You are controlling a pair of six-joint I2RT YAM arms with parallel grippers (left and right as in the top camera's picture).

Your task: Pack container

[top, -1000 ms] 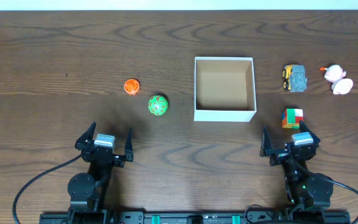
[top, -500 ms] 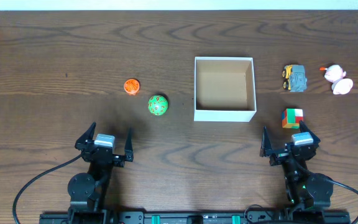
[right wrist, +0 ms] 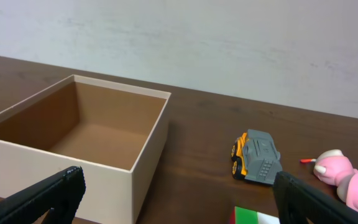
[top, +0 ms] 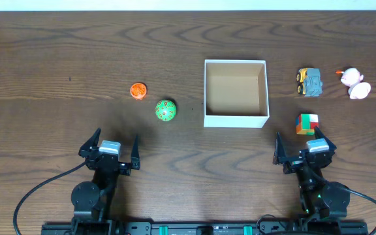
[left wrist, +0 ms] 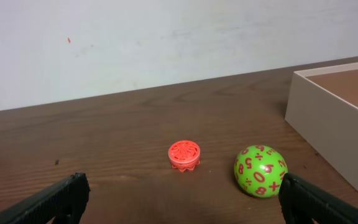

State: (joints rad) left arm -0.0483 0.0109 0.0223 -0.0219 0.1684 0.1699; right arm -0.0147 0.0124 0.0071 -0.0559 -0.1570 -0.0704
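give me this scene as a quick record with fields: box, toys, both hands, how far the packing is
box: box open on top, nothing inside, mid table
left of box: green ball and orange disc, apart from each other
right of box: truck, pink toy, cube
left hand: left hand open, holding nothing, on the robot's side of the ball
right hand: right hand open, holding nothing, close to the cube
packed: no toy in the box yet
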